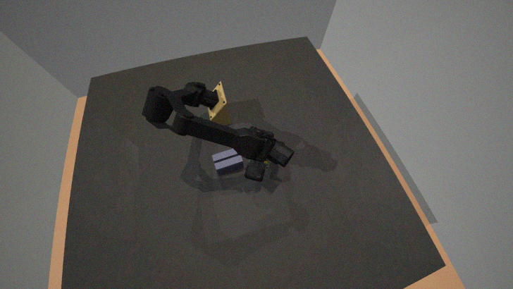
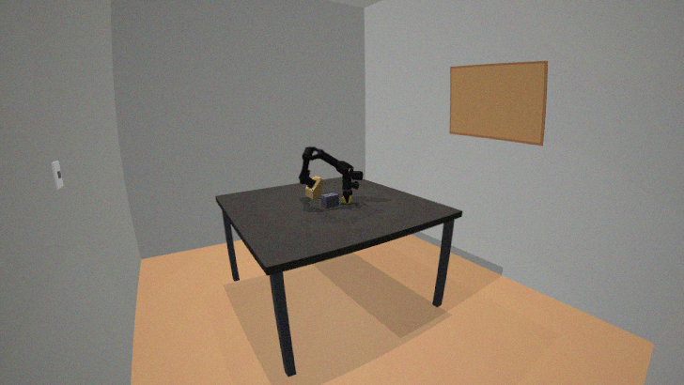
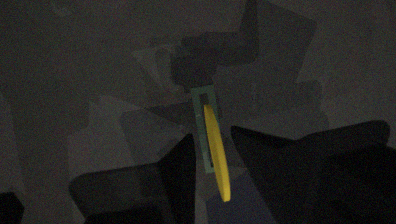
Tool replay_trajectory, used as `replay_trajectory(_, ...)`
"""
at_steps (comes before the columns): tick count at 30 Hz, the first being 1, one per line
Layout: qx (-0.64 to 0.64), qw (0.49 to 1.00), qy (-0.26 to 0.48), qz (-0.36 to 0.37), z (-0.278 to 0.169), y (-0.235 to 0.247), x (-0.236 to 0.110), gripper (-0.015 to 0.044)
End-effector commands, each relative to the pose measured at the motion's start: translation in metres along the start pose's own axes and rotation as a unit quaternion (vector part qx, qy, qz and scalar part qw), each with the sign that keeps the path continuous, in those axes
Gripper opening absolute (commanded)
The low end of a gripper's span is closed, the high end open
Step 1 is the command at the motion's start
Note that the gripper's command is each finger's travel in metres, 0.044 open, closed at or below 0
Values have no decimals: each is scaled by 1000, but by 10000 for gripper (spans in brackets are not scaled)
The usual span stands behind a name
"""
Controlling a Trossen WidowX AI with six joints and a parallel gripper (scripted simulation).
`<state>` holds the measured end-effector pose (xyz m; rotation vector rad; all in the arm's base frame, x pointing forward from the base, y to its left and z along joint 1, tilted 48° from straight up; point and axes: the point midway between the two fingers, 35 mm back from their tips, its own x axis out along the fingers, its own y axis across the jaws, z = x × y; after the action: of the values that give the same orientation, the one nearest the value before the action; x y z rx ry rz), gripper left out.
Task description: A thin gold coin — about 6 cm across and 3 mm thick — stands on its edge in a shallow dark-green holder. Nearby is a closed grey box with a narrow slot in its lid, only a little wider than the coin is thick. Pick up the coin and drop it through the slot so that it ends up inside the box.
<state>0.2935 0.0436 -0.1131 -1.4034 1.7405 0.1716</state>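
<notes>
With the gripper (image 3: pixel 212 165) part open, empty and straddling the coin (image 3: pixel 216 152), which stands on edge in its green holder (image 3: pixel 202 131) beside the grey box (image 1: pixel 227 161), uneven finger contact could tip the thin disc flat, spoiling the pickup.

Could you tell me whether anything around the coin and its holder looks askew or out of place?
Nothing stands out. The thin gold coin stands on edge in its shallow dark-green holder, between the open black gripper fingers, with the closed grey box beside it.
</notes>
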Motion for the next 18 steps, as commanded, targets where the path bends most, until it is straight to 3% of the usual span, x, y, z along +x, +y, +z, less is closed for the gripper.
replay_trajectory(1,-5,1000,4,-2,-2,1,4,108)
replay_trajectory(5,-5,1000,4,-2,-2,1,4,3)
replay_trajectory(18,-5,1000,3,-2,-1,1,-2,0)
